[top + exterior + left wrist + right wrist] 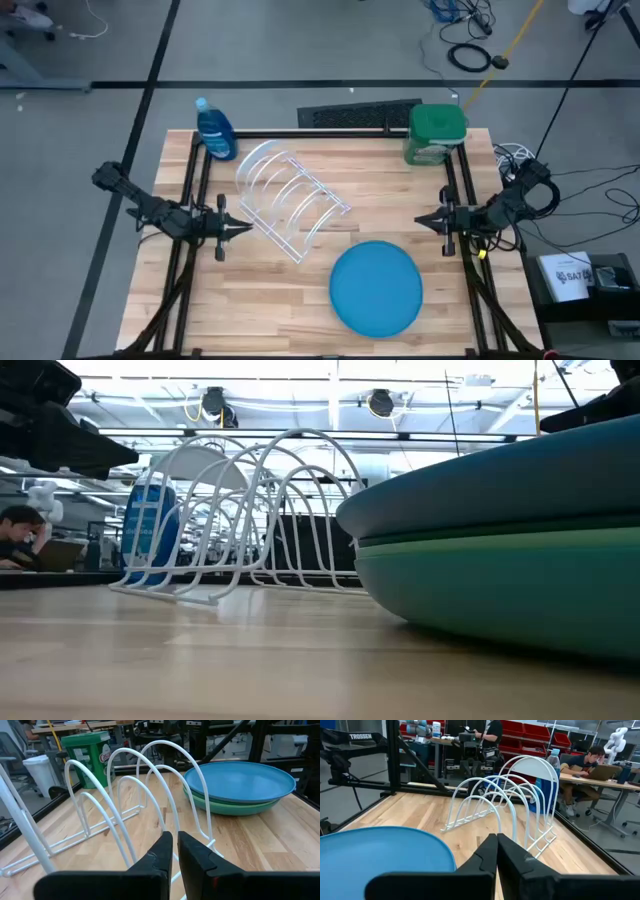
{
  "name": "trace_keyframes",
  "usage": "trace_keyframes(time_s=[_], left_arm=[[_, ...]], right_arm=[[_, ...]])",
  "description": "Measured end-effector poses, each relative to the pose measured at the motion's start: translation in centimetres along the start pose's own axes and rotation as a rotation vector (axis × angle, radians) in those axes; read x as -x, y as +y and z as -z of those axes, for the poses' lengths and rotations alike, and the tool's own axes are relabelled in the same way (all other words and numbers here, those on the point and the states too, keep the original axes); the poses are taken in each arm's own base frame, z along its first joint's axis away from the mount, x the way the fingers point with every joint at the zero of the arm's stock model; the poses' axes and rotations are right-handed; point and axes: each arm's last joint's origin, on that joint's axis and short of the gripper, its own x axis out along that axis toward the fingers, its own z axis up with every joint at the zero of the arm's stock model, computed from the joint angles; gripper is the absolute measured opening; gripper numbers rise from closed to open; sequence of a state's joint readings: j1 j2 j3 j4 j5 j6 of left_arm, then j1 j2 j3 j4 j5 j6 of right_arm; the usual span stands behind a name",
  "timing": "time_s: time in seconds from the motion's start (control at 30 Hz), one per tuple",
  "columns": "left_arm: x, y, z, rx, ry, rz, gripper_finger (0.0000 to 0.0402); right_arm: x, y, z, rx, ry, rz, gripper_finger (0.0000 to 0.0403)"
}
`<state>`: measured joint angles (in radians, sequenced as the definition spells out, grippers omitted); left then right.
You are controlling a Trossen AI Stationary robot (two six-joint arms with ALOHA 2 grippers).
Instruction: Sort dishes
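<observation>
A: Start at the left. How do the jaws stand there?

B: The left gripper point(243, 229) hangs above the left part of the wooden surface point(250, 310), its jaws closed with only a thin slit between them, and it holds nothing. Its tip points at the white wire rack point(290, 196), just beside the rack's near end without touching it.

A: And around it?

B: A blue bottle point(214, 130) stands at the far left corner, behind the rack. The rack lies between the left gripper and the plates, its hoops empty but for a whitish plate at the far-left end.

A: Where are the dishes?

B: Stacked right of centre near the front edge. From above only the blue plate point(376, 287) shows. The left wrist view gives a light green plate point(235, 808) directly beneath it, and the low view shows a dark green edge point(470, 536) and a teal plate point(520, 585) at the bottom, though that stack is cut off at the picture's right side.

A: The right side?

B: The right gripper point(420, 221) hovers above the surface beyond the stack, jaws pressed together and empty, clear of the blue plate. A green-lidded tub point(436, 134) sits at the far right corner. People sit at desks in the room behind, too small to make out.
</observation>
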<state>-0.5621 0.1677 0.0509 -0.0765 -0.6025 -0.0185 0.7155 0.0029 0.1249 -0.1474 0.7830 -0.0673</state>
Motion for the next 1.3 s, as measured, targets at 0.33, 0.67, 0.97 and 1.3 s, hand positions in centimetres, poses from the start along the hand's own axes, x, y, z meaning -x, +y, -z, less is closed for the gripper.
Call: trace_keyframes(time_s=[0.33,0.67,0.97,1.3], left_arm=[[0.0,0.0,-0.01,0.0,0.0,0.0,0.0031],[0.0,0.0,-0.01,0.0,0.0,0.0,0.0031],[0.0,0.0,-0.01,0.0,0.0,0.0,0.0031],[0.0,0.0,0.0,0.0,0.0,0.0,0.0031]], right_arm=[[-0.01,0.0,0.02,0.001,0.001,0.001,0.0],[0.0,0.0,0.0,0.0,0.0,0.0,0.0],[0.0,0.0,0.0,0.0,0.0,0.0,0.0],[-0.04,-0.02,-0.02,0.654,-0.004,-0.005,0.0]])
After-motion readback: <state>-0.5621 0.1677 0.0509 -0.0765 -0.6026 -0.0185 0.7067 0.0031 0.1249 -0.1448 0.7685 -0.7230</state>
